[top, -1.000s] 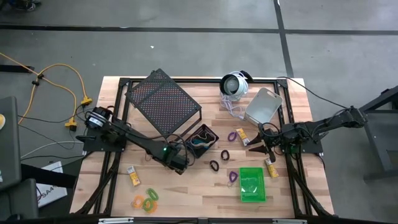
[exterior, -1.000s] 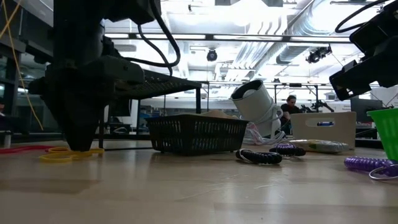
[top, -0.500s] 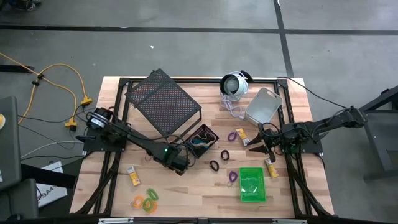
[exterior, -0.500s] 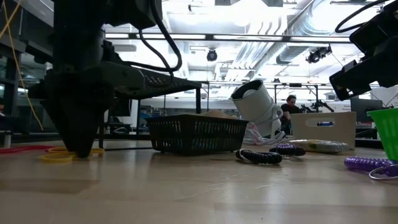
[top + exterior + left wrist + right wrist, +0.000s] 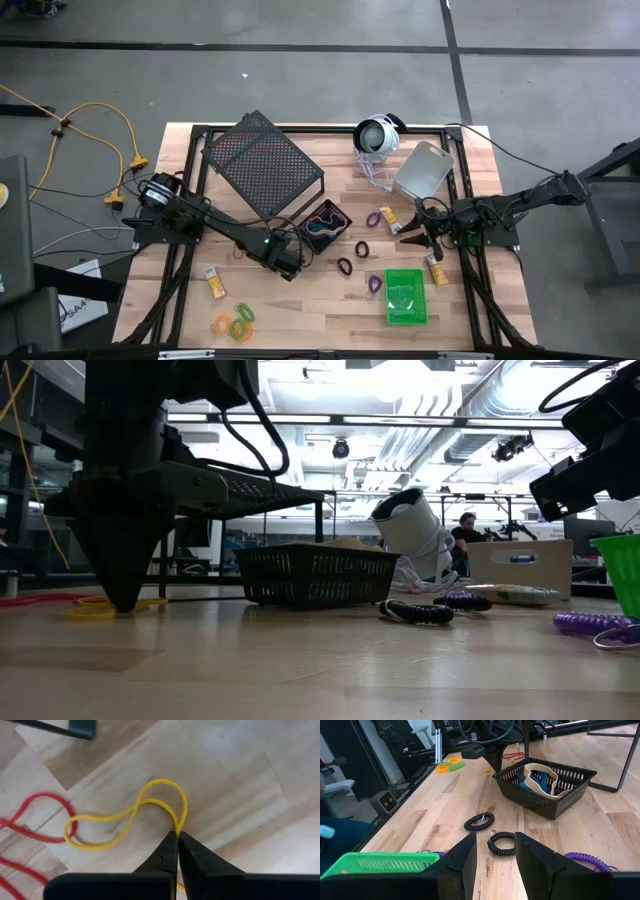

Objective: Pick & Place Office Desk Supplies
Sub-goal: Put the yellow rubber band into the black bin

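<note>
Beside the small black bin (image 5: 322,226), low on the wooden surface (image 5: 300,300), the left gripper (image 5: 177,836) has its fingers pinched together on a thin yellow elastic loop (image 5: 125,822), which lies flat on the wood just next to a red loop (image 5: 30,820). Only two strands of the loop sit between the tips, so the grip looks slight. A good lift would go straight up and slowly, with the pinch kept firm, and should check that the yellow band comes free of the red one where the two overlap before carrying it toward a bin.

The right gripper (image 5: 490,851) waits near the surface's right side with its fingers parted and nothing between them, close to the green bin (image 5: 405,296).

The left wrist view best shows the pinch and the yellow and red loops; from above, the arm hides them. The right wrist view looks into the black bin, showing a pale band and something blue in it, and two dark coiled loops (image 5: 479,821) lying on the wood before it. The low view confirms the left fingers reach down to the wood.
</note>
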### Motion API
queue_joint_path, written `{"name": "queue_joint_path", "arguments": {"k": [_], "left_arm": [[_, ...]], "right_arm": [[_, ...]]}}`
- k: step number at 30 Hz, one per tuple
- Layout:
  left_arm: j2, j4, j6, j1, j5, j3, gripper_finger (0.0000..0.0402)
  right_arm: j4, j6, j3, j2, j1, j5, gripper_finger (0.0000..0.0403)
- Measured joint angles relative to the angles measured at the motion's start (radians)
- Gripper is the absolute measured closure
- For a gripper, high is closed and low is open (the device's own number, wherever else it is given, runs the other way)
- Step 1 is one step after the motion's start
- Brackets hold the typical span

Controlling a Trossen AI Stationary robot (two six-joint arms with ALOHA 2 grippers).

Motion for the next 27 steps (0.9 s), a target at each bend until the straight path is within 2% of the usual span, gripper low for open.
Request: {"name": "queue_joint_path", "arguments": {"k": [10,20,27], "left_arm": [[-0.183,0.002,0.090,-0.046,-0.038,0.002,0.0401],[-0.203,0.024,0.110,-0.123,-0.049,0.002,0.0401],[-0.198,0.218,0.355,-0.145,-0.048,0.002,0.0401]], "right_arm": [[0.000,0.000,0.000,0.000,0.000,0.000,0.0283],[0.000,0.000,0.000,0.000,0.000,0.000,0.0283],[0.000,0.000,0.000,0.000,0.000,0.000,0.0283]]}}
